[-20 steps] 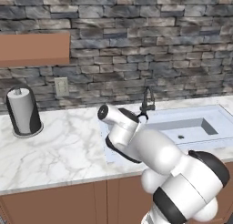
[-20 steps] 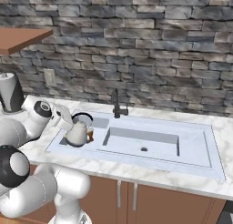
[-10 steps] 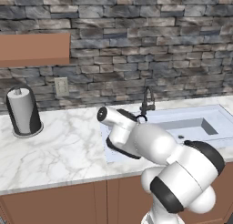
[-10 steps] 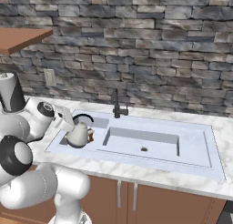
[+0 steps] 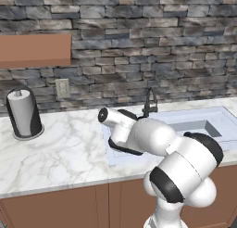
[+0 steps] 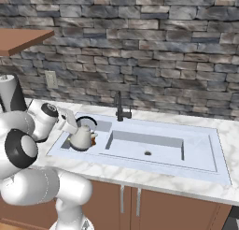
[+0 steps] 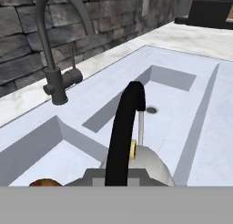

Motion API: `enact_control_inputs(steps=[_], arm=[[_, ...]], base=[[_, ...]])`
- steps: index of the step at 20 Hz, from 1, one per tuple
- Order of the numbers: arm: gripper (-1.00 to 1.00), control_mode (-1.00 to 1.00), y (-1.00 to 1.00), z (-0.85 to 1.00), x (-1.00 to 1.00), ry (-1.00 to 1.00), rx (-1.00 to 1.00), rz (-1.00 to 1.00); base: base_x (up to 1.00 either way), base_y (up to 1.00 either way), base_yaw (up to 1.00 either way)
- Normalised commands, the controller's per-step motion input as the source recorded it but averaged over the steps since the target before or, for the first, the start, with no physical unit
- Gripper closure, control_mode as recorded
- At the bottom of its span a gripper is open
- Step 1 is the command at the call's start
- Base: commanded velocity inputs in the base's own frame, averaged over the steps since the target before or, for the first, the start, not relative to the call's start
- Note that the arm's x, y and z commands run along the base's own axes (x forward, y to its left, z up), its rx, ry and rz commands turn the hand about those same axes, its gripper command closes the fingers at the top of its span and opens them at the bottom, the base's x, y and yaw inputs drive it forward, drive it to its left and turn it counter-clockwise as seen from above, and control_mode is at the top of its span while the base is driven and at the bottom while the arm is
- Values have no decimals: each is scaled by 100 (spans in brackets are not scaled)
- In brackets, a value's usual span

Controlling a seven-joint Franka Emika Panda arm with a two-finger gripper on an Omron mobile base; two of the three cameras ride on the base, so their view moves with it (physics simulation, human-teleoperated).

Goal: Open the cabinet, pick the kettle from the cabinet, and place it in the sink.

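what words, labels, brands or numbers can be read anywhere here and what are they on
None: no readable text, label, brand or number shows in any view.
The kettle, sink, faucet, paper towel roll and wall outlet are all plain and unmarked.

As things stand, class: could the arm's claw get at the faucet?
Probably yes. The faucet stands just past the kettle with open space around it, but the claw is shut on the kettle's handle and must let go first.
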Motion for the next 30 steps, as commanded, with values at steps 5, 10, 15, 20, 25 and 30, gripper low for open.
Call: enact_control_inputs(steps=[5, 10, 15, 20, 25, 30], arm=[[100, -100, 0, -8, 9, 0, 0, 0], [100, -100, 0, -15, 9, 0, 0, -1], [100, -100, 0, -27, 6, 0, 0, -1], [100, -100, 0, -22, 17, 0, 0, 0], [100, -100, 0, -22, 12, -2, 0, 0], [100, -100, 0, -13, 7, -3, 0, 0]], base=[[0, 0, 0], [0, 0, 0], [0, 0, 0], [0, 0, 0], [0, 0, 0], [0, 0, 0]])
